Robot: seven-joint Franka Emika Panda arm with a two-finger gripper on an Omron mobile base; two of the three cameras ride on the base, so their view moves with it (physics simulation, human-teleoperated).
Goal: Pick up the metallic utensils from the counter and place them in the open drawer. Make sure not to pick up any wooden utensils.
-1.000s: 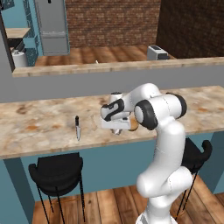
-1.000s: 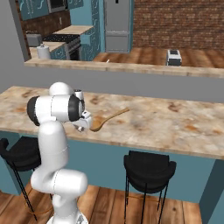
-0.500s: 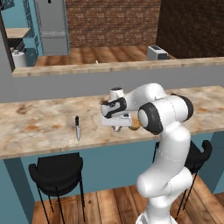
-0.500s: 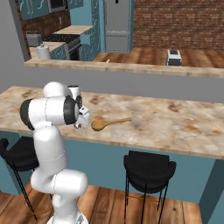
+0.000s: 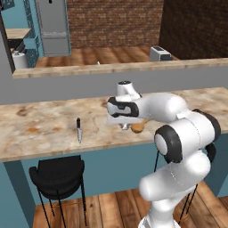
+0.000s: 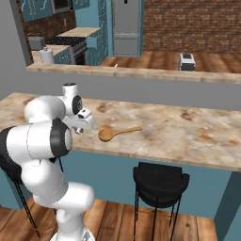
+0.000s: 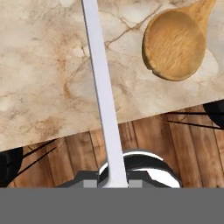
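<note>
Holding a thin silver utensil (image 7: pixel 101 92), the gripper (image 5: pixel 119 121) hangs just over the counter (image 5: pixel 40 129), near its front edge. The hand view shows the long shiny strip running from the bottom at 6 o'clock straight up to 12 o'clock, with the counter and the floor far below it. That looks like it is lifted and pinched between the fingers, though the fingertips themselves are hard to make out.

The wooden spoon (image 7: pixel 175 46) lies on the counter at about 2 o'clock in the hand view, close beside the silver piece but not touching it. The black-handled knife (image 5: pixel 79 129) waits on the counter at 9 o'clock from the gripper in the left base view, well apart from it. I cannot see the open drawer from here.

What could go wrong? The silver thing is skinny and smooth, so it could slip or swing if the arm turns fast, and then it would drop to the wooden floor, because the hand is right by the counter's edge. Its long end could also bump the wooden spoon and push it. A slow, steady carry would be safer.
</note>
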